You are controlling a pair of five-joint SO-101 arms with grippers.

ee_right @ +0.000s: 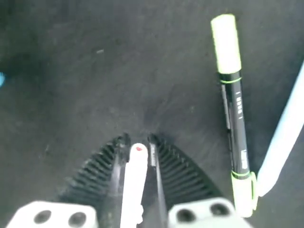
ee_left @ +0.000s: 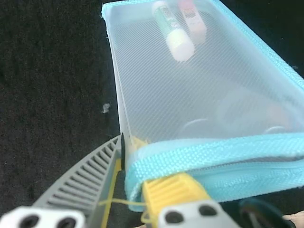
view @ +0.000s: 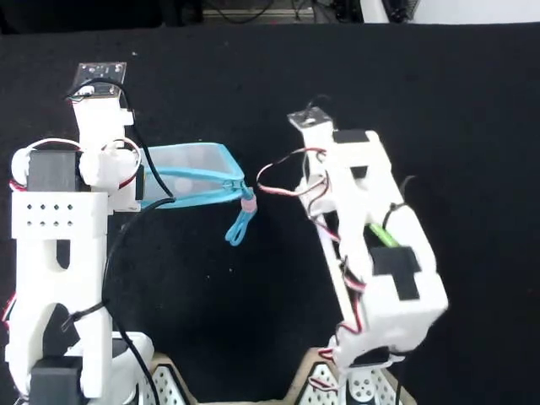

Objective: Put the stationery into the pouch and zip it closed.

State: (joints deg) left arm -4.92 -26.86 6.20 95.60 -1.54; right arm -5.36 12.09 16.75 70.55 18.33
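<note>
A matte black fabric-covered table [view: 439, 93] spreads across the scene, its cloth flecked here and there with pale lint. Beyond its far edge lie tangled dark cables [view: 253, 10] and a bright white surface [view: 481, 10].

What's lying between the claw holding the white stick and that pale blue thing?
A green-capped black highlighter lies there, shown in the right wrist view.

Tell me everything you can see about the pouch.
The pouch is a flat, translucent ribbed plastic case with light-blue fabric zipper trim and a blue pull loop. It is held up over the black table. A glue stick and a pink-and-white eraser show through its wall. The left gripper has its fingers clamped on one corner by the zipper.
</note>
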